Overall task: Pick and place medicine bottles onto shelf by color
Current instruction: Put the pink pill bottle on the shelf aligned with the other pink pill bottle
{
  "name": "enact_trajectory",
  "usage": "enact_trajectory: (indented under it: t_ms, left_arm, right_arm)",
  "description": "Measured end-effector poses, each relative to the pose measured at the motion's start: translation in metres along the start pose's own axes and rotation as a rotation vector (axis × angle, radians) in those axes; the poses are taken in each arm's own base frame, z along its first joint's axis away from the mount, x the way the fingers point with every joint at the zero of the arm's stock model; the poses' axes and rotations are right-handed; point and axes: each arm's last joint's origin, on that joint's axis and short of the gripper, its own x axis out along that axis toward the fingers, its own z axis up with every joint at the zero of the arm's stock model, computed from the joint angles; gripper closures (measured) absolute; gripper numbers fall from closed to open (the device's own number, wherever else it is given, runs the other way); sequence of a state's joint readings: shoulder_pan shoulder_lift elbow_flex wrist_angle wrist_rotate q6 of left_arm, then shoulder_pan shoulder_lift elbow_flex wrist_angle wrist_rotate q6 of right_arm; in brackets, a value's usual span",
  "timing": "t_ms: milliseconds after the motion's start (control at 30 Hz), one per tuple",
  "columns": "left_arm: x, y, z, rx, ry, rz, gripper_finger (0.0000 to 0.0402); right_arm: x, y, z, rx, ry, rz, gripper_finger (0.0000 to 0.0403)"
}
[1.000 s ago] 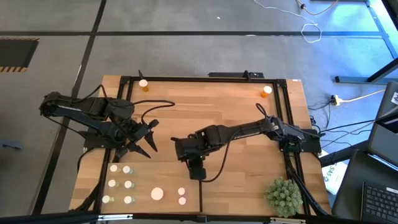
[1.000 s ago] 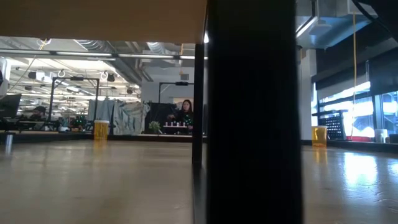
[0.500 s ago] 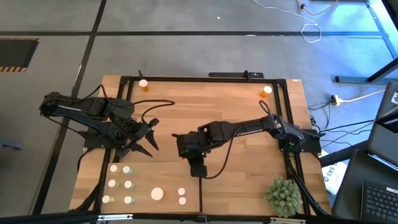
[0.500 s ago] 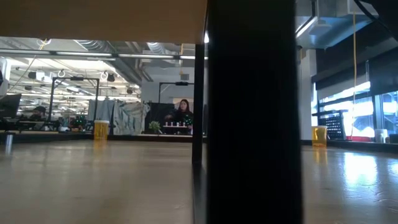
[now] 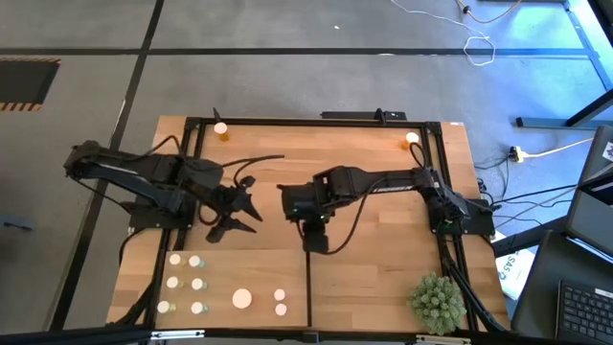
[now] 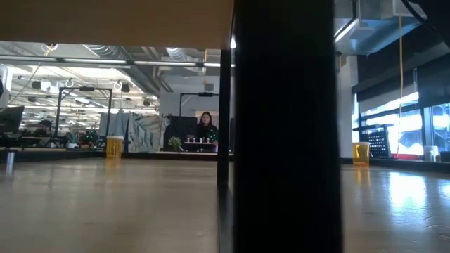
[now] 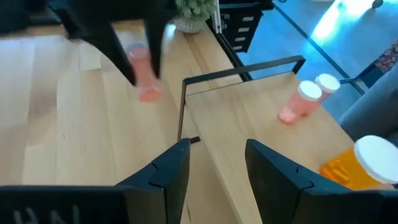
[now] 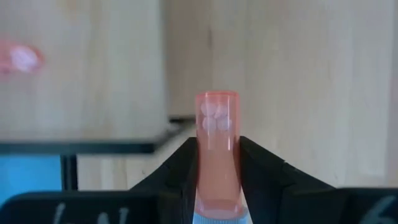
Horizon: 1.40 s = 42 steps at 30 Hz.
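Nine medicine bottles (image 5: 197,284) already stand on the shelf (image 5: 374,287), all in the compartment on the left arm's side of the thin dark divider (image 5: 308,292). Six small greenish or white ones form a block near that end, with one wider white-capped bottle (image 5: 242,299) and two pinkish ones (image 5: 281,302) closer to the divider. The other side looks bare but for a potted green plant.

The right gripper (image 5: 314,240) is clamped on a pink-orange bottle (image 8: 217,124) with pale pills visible through its wall. It hangs over the surface just by the shelf's inner edge, near the end of the divider. The left gripper (image 5: 244,213) hovers over the middle of the surface with its fingers (image 7: 171,168) apart and nothing between them.

Two orange bottles remain at the corners of the surface opposite the shelf, one (image 5: 221,129) on the left arm's side and one (image 5: 412,139) on the right's. By my reckoning the task is well past halfway, with the held bottle to be set down and those two still to fetch.

No label, brand or writing can be read on any bottle.
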<state>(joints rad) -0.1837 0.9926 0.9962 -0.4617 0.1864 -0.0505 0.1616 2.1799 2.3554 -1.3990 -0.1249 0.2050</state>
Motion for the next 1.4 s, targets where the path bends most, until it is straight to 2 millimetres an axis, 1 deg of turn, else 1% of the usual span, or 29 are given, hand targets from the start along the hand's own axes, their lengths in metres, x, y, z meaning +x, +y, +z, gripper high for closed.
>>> enact_trajectory:
  t_ms: [133, 267, 433, 633, 800, 967, 1167, 1233, 1400]
  left_arm:
    - [0.005, 0.001, 0.0, -0.001, 0.003, 0.001, 0.0253]
    - [0.004, 0.006, 0.0, -0.012, 0.005, 0.025, 0.0253]
    - [0.004, 0.015, 0.0, -0.027, 0.002, 0.137, 0.0253]
    - [0.023, 0.026, -0.004, -0.042, 0.055, 0.224, 0.0253]
    - [0.042, 0.031, -0.009, -0.049, 0.107, 0.225, 0.0253]
    - [0.056, 0.032, -0.012, -0.051, 0.128, 0.205, 0.0253]
    - [0.07, 0.036, -0.008, -0.045, 0.078, 0.213, 0.0253]
    - [0.07, 0.036, -0.006, -0.034, 0.06, 0.213, 0.0253]
    - [0.069, 0.04, 0.004, 0.008, -0.046, 0.237, 0.0253]
  right_arm:
    - [-0.002, -0.007, -0.008, 0.015, 0.083, -0.02, 0.0299]
    - [-0.004, -0.015, -0.011, 0.045, 0.127, -0.027, 0.0299]
    - [-0.005, -0.025, -0.01, 0.067, 0.131, -0.05, 0.0299]
    - [-0.006, -0.029, -0.009, 0.072, 0.12, -0.096, 0.0299]
    - [-0.006, -0.029, -0.008, 0.071, 0.109, -0.094, 0.0299]
    - [-0.006, -0.029, -0.007, 0.07, 0.097, -0.092, 0.0299]
    - [-0.005, -0.028, -0.002, 0.057, 0.046, -0.082, 0.0299]
    - [-0.005, -0.027, -0.002, 0.055, 0.041, -0.081, 0.0299]
    - [-0.005, -0.027, 0.0, 0.054, 0.03, -0.079, 0.0299]
